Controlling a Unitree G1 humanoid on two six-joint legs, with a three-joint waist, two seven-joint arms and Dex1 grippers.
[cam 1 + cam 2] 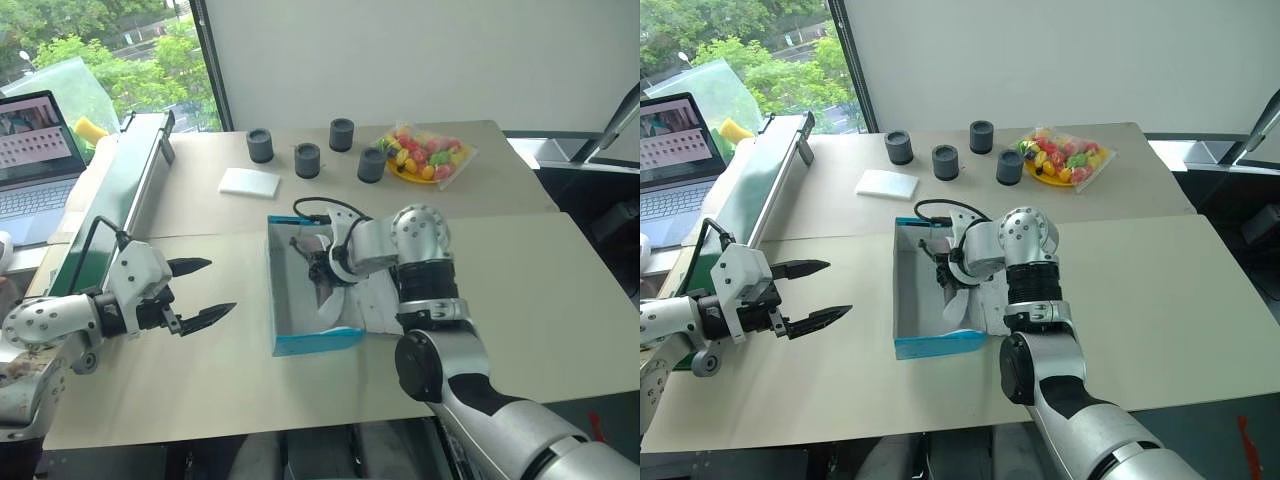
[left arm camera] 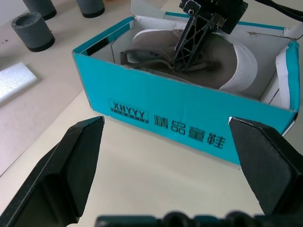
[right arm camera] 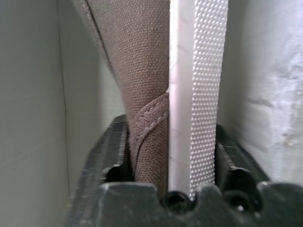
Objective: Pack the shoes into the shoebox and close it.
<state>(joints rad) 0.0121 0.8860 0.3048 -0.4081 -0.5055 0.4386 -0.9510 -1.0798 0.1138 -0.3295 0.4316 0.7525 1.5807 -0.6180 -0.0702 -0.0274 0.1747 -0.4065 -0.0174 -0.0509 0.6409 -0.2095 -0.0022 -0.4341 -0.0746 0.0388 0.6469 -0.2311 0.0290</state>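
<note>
The bright blue shoebox (image 1: 318,342) stands open in the middle of the table, white inside, with black lettering on its left wall (image 2: 180,113). A grey-taupe shoe (image 2: 222,61) with a pale ribbed sole lies inside it. My right gripper (image 1: 318,268) reaches down into the box. In the right wrist view the shoe (image 3: 142,71) stands between the two fingers (image 3: 116,146), its fabric against one and its sole against the other. My left gripper (image 1: 222,286) hovers open left of the box, empty, and points at its side.
Behind the box are several dark grey cylinders (image 1: 260,145), a flat white pad (image 1: 250,181) and a bag of colourful sweets (image 1: 428,155). A laptop (image 1: 35,150) and a long green-and-black rail (image 1: 130,185) stand at the far left.
</note>
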